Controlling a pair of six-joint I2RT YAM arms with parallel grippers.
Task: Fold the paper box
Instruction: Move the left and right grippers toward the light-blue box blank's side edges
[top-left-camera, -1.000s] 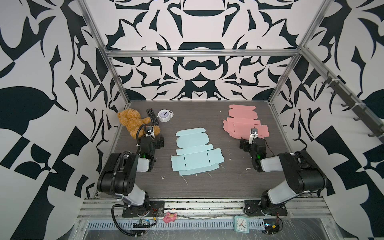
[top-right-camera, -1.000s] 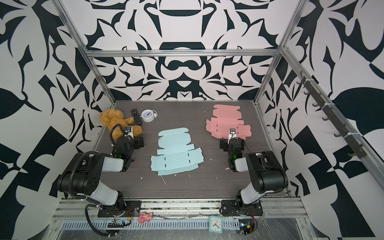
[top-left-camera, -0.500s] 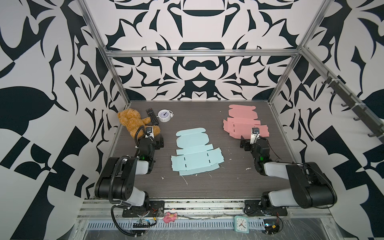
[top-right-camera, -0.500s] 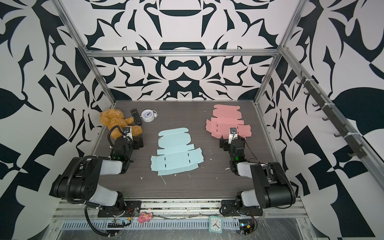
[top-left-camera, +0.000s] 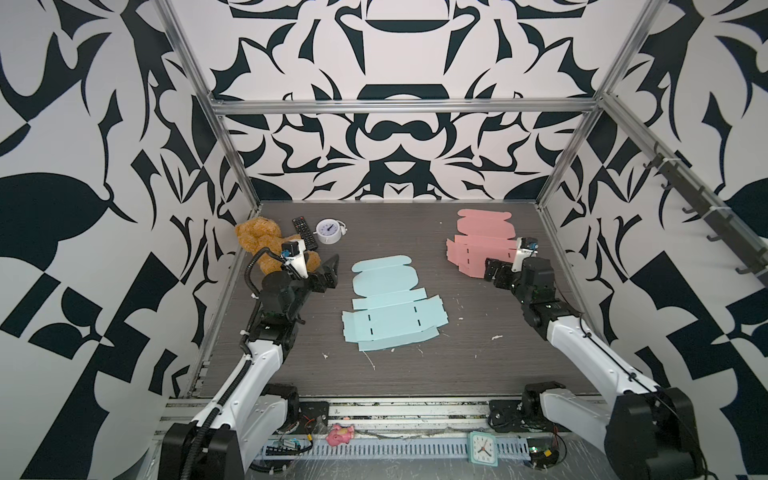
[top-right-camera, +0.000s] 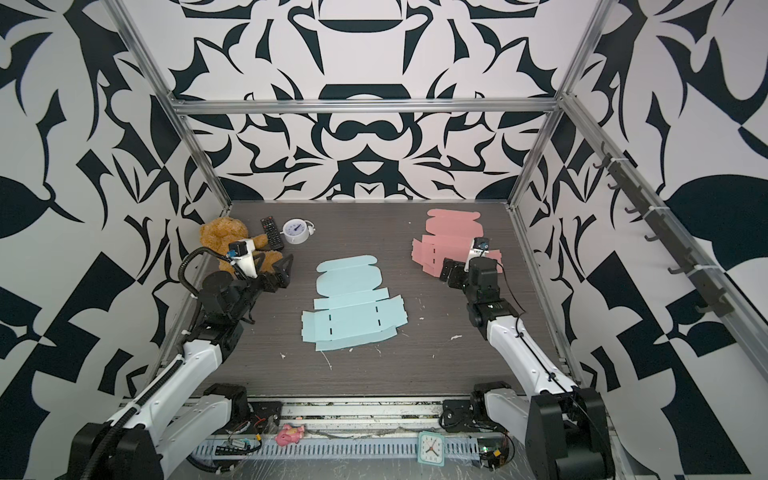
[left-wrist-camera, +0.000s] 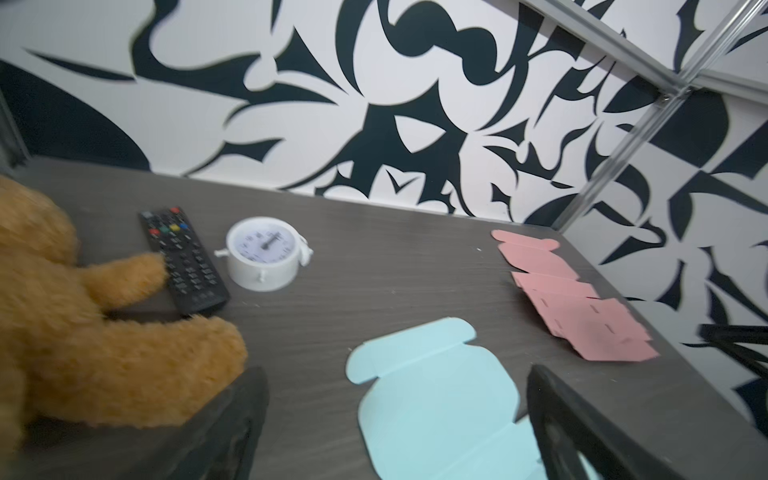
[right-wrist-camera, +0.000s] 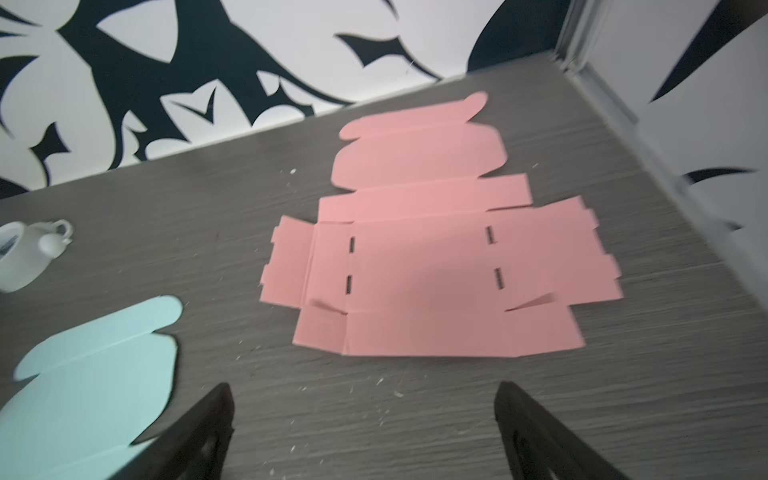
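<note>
Lying flat and unfolded near the middle of the dark wood-grain surface (top-left-camera: 415, 374) is a pale blue paper box (top-left-camera: 390, 307), its rounded lid flaps pointing toward the back wall (top-left-camera: 395, 137) and its slotted base panel toward the front. A pink paper box (top-left-camera: 482, 245), equally flat, lies at the back right, well apart from the blue one. The left pincer (top-left-camera: 328, 272) hangs just left of the blue one with its two dark fingers (left-wrist-camera: 232, 415) spread wide and nothing between them; in the left wrist view the blue lid flaps show through the gap. The right pincer (top-left-camera: 496, 272) hangs by the front edge of the pink one, its fingers likewise wide apart and empty. In the right wrist view a strip of bare surface shows between its fingertips and that edge. A brown teddy bear (top-left-camera: 257, 237), a black remote (top-left-camera: 304, 232) and a white alarm clock (top-left-camera: 328, 231) sit together in the back left corner, the bear's paw resting on the remote. Small white scraps (top-left-camera: 494, 337) dot the surface around both boxes.
</note>
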